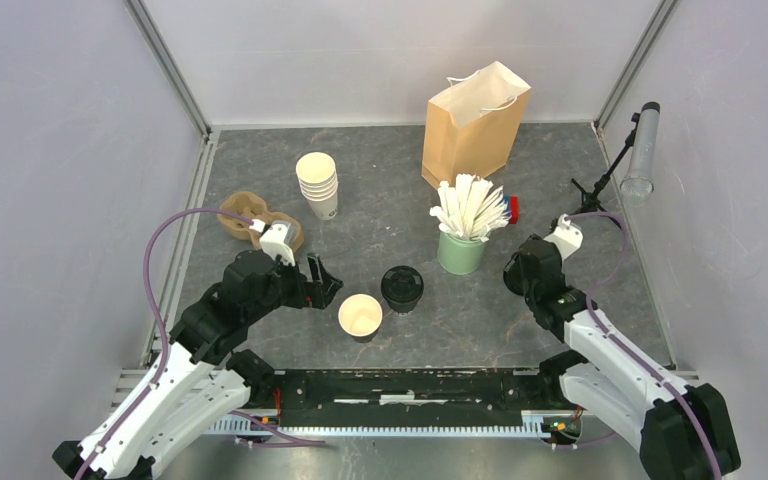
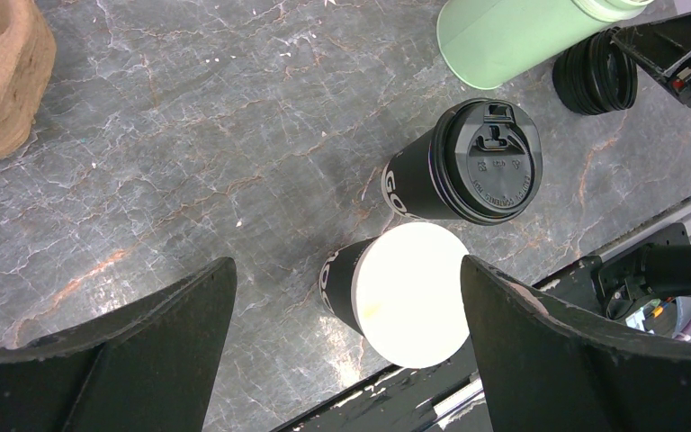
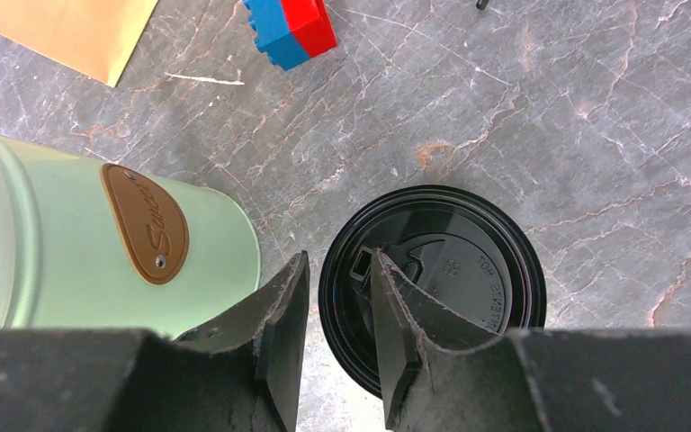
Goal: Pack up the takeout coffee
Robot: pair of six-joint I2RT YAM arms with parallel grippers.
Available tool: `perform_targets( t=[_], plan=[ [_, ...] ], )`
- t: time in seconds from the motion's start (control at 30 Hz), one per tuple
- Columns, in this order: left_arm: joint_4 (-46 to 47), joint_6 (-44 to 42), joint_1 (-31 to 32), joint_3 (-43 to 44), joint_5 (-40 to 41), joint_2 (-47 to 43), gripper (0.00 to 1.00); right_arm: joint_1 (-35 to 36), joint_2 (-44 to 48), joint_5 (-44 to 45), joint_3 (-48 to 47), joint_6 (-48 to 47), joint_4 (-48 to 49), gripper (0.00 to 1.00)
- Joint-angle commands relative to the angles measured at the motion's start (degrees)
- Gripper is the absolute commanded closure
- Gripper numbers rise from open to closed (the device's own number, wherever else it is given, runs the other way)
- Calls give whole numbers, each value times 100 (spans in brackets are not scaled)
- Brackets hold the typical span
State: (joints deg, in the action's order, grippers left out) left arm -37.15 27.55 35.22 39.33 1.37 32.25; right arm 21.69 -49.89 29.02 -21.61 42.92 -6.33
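Your black two-finger left gripper [image 1: 322, 283] reaches toward the middle, tilted downward, jaws spread wide. Your black two-finger right gripper [image 3: 337, 263] points down at a slant, jaws parted only narrowly.

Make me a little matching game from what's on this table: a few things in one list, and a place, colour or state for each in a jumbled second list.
Things:
1. paper bag
2. open cup
3. loose lid
4. toy block

Descriptions:
A. red and blue
B. lying flat beside the green cup
C. standing at the back of the table
D. no lid on, pale inside

Pairs: 1-C, 2-D, 3-B, 4-A.
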Motion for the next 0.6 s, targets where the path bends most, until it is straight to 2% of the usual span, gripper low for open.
perform_targets(
  t=[0.0, 0.23, 0.47, 0.57],
  plan=[
    [150, -215, 22, 5, -40, -15, 0, -16, -183, 94, -230, 212, 200, 62],
    [149, -215, 29, 5, -30, -5, 0, -15, -424, 102, -188, 296, 344, 63],
    [147, -215, 24, 10, -20, -2, 0, -17, -563, 36, -159, 274, 508, 72],
    [146, -216, 28, 10, -14, 5, 0, -16, -609, 60, -219, 300, 426, 66]
  ],
)
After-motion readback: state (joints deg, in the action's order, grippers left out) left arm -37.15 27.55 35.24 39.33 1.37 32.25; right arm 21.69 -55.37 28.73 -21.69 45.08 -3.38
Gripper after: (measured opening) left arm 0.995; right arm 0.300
